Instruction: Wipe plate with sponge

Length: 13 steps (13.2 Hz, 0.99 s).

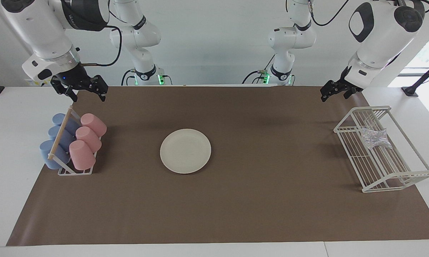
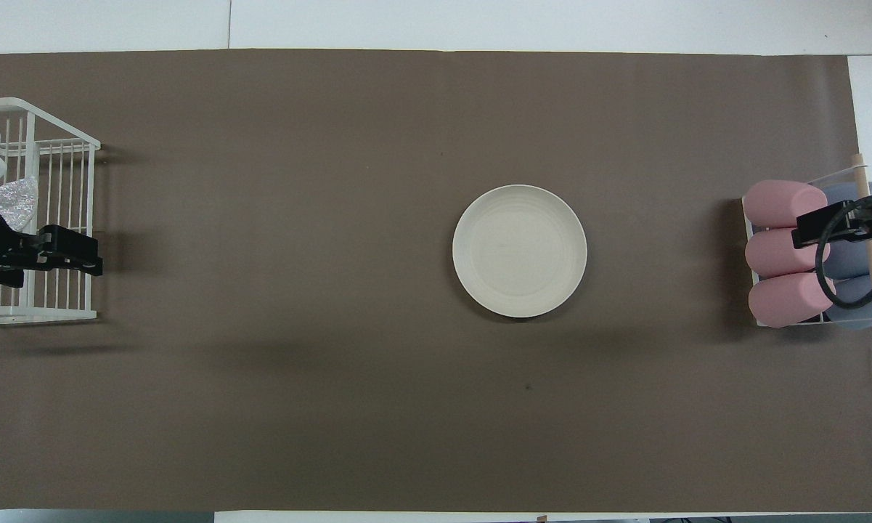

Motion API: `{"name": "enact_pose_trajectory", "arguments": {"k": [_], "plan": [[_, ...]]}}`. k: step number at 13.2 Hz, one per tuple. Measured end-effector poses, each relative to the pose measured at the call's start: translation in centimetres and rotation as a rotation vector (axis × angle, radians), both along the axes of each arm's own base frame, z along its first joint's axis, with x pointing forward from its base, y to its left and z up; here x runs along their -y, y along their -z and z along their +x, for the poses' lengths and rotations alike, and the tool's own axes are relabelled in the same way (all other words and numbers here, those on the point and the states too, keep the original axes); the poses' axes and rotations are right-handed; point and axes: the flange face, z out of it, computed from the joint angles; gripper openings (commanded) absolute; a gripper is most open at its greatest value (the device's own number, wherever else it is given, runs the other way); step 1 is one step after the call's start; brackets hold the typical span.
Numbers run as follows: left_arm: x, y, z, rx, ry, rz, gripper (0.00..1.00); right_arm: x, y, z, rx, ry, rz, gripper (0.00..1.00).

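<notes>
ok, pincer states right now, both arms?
Left pincer: open, empty, up over the mat beside the wire rack; the sponge lies in the rack.
Right pincer: open, empty, waiting over the cup rack.

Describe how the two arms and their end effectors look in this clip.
Both arms have glossy white rounded shells with black joint bands and loose black cables. The left end effector and right end effector are black, two-fingered. Green lights glow at both bases.
</notes>
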Motion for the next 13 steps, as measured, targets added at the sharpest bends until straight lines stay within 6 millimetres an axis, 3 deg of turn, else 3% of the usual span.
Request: {"name": "enact_pose_trajectory", "arguments": {"k": [5, 13], "plan": [[0.9, -2.5, 1.4, 0.031, -0.052, 0.004, 1.0, 0.0, 0.0, 0.0, 0.0, 0.0, 0.0, 1.0], [1.1, -2.1, 1.9, 0.021, 0.017, -0.003, 1.0, 0.0, 0.0, 0.0, 0.0, 0.0, 0.0, 1.0]]}}
